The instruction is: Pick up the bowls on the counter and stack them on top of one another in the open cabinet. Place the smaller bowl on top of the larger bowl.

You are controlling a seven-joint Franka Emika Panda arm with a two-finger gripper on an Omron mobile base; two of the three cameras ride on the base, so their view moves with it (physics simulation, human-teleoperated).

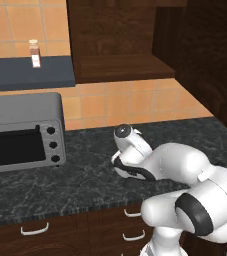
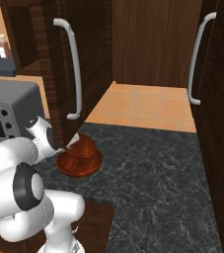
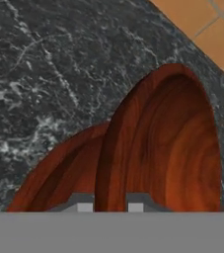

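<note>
Claw [image 3: 110, 207] clenched on the wall of the smaller bowl [image 3: 172, 148], one fingertip [image 3: 85, 206] outside the rim and the other inside. Thin wall pinched edge-on, presumably because a shallow, glossy wooden bowl offered no other purchase for a narrow two-finger grip. Smaller bowl consequently hung tilted, its hollow turned sideways, directly over the larger bowl [image 3: 69, 173] and very close to it. Contact between the two could not be determined. Identified as the smaller by its narrower outline above the larger bowl in the right base view.

Larger bowl rested flat on the counter [image 3: 59, 74], hollow up, not gripped. Judged likely to have been left there only provisionally, since the task required it in the cabinet first, as the base of the stack.

Open cabinet [image 1: 120, 67] mounted on the wall above and beyond the larger bowl, shelf board bare. Neither bowl delivered there yet. Toaster oven [image 1: 20, 132] stood well to the left of the larger bowl, clear of the upward path.
</note>
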